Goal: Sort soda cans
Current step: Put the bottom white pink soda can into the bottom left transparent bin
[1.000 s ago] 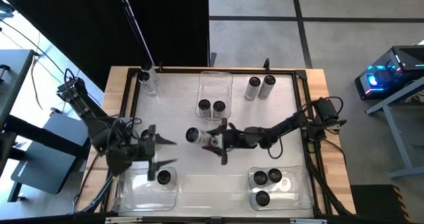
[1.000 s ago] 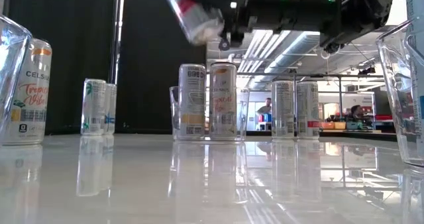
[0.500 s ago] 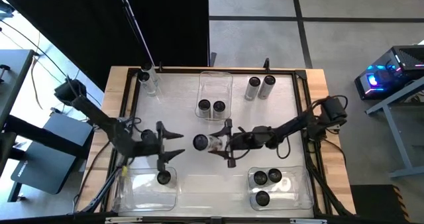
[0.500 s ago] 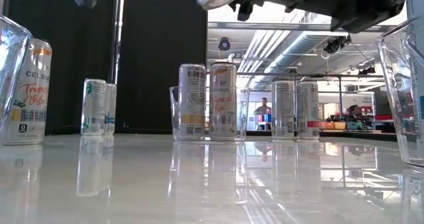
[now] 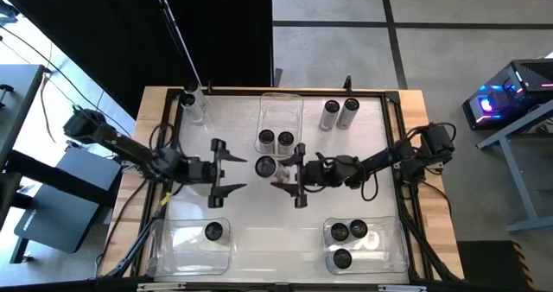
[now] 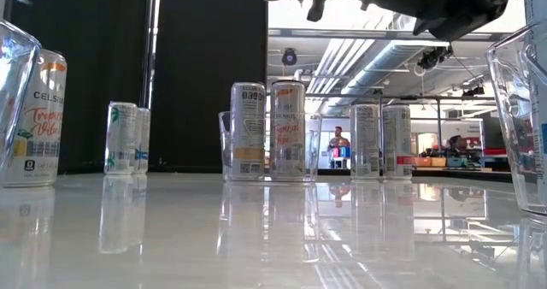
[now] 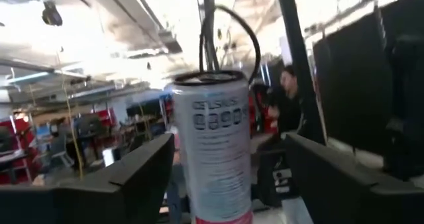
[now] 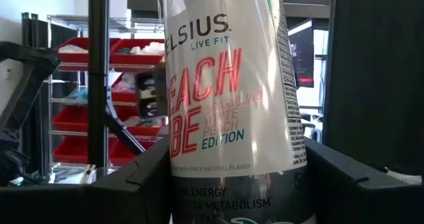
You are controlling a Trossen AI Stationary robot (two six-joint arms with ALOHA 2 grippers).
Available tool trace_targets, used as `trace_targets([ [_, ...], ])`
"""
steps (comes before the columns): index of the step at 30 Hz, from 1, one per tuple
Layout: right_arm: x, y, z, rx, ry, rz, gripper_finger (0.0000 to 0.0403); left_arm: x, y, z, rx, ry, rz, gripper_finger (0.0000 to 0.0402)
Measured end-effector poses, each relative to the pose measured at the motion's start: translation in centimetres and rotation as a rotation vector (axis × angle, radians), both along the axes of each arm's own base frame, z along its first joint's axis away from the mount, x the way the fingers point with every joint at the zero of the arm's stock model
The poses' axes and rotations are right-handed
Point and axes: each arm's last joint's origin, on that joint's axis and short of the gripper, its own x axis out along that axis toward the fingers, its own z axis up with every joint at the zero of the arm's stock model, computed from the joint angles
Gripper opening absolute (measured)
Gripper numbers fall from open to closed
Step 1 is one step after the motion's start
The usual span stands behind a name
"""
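Overhead, right tool [image 5: 298, 176] grips a can [image 5: 265, 166] above the glossy white table [image 5: 259, 219]; left tool [image 5: 216, 168] gapes.

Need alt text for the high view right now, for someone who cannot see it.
Seen from above, the right tool holds a soda can at the table's centre, facing the open left tool. Clear bins and loose cans surround them.

Definitely a robotics lab or workshop, not anyone's home. Exposed ducting [image 6: 402, 54] runs across the open ceiling, a metal rack of red parts bins [image 8: 132, 98] lines one wall, and black curtains [image 6: 205, 75] hang behind the wood-framed table [image 5: 158, 98].
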Motion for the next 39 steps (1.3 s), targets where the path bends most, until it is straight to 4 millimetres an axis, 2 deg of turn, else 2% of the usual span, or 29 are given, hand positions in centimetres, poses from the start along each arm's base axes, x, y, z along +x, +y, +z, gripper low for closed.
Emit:
trace_targets([
  [10,0.5,-0.4,-0.4,0.004,0.069,0.011,0.0238,2.6,0.4,4.1,0.106,0.264,0.087,0.0335],
  [15,0.6,-0.4,-0.7,0.015,0.107,0.005,0.0238,2.8,0.5,6.0,0.122,0.342,0.093,0.0338],
  [24,0.7,-0.4,-1.2,0.023,0.153,-0.004,0.0238,2.7,0.8,8.3,0.089,0.522,0.062,0.0338],
  [30,0.7,-0.4,-1.3,0.024,0.162,-0.006,0.0238,3.9,1.0,7.2,0.074,0.588,0.066,0.0337],
  [34,0.7,-0.3,-1.3,0.020,0.162,0.000,0.0238,4.2,0.8,7.1,0.080,0.574,0.053,0.0336],
  [39,0.7,-0.3,-1.3,0.021,0.161,0.000,0.0238,4.2,0.7,7.0,0.067,0.583,0.046,0.0309],
])
